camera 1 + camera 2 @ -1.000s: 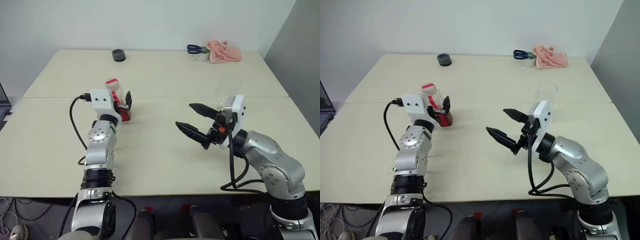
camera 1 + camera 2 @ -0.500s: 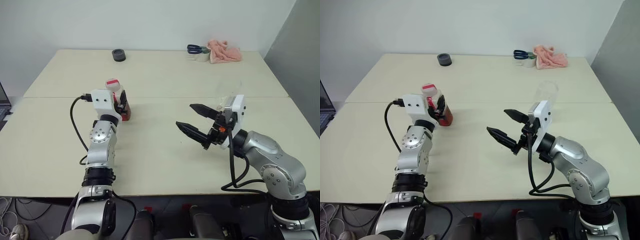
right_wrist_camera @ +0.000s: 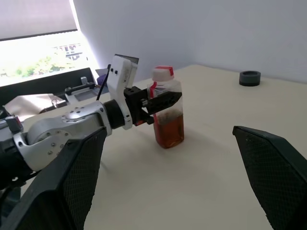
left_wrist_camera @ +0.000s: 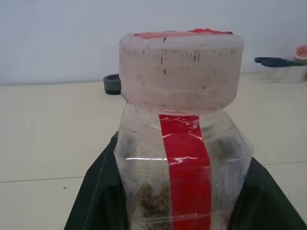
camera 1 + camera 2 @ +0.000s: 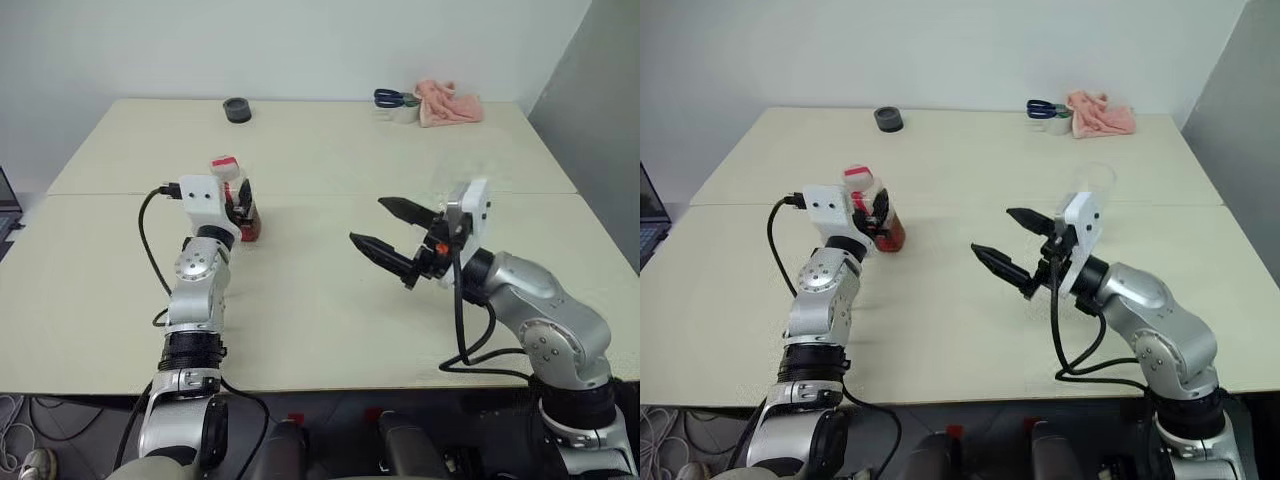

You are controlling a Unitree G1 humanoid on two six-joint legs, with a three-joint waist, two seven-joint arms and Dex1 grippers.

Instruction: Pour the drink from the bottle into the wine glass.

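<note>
Bottle [image 5: 877, 212] stands upright left of the desk's [image 5: 960, 160] middle, clamped in the left gripper [image 5: 877, 213]; right gripper [image 5: 1010, 243], jaws apart, hovers well clear, glass [image 5: 1092, 183] just beyond it.

Far end of my table [image 5: 300, 150] has a small dark round puck [image 5: 237, 110] sitting off to the left. Over at the far right corner there's a crumpled pink cloth [image 5: 449, 103], with blue-handled scissors [image 5: 392, 97] right beside it, lying on something pale I can't make out.
</note>
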